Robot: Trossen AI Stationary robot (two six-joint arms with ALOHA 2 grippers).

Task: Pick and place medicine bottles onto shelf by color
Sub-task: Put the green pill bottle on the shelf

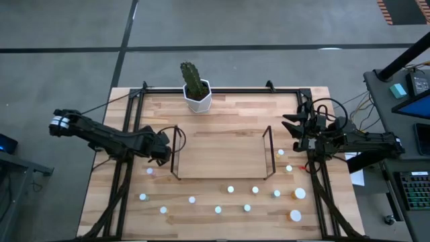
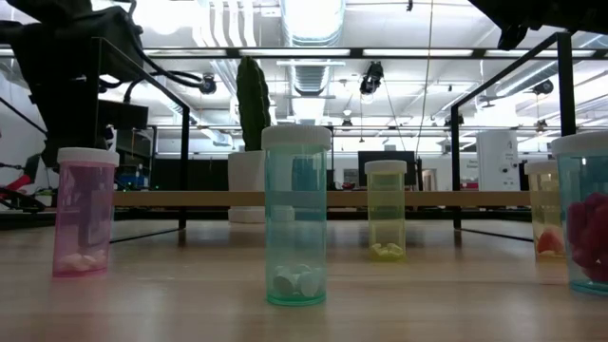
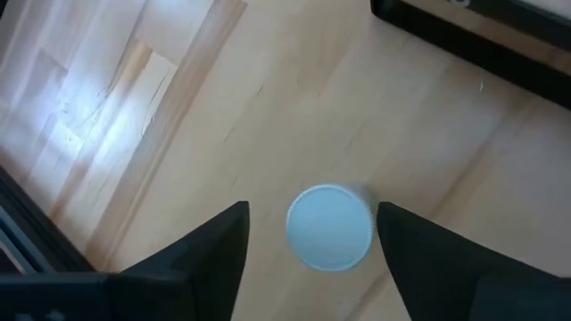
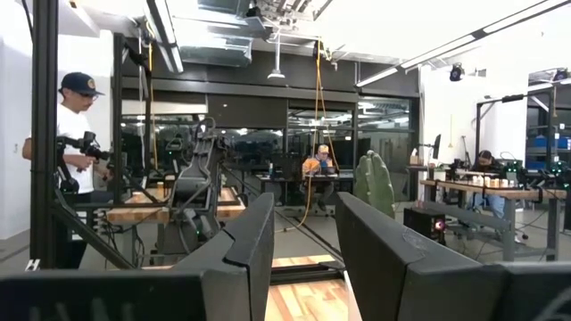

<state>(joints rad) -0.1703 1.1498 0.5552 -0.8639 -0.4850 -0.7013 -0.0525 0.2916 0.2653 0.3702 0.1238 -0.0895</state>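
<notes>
None of your medicine bottles [image 1: 231, 189] sits on the shelf [image 1: 222, 176] yet; your left gripper [image 3: 308, 234] hovers spread above a white-capped bottle [image 3: 329, 226], right gripper [image 4: 303, 241] waiting apart.

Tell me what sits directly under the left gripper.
Below the open left gripper stands one bottle, showing only its white cap between the fingers, on bare wood table. The cap covers the bottle's body and contents.
</notes>
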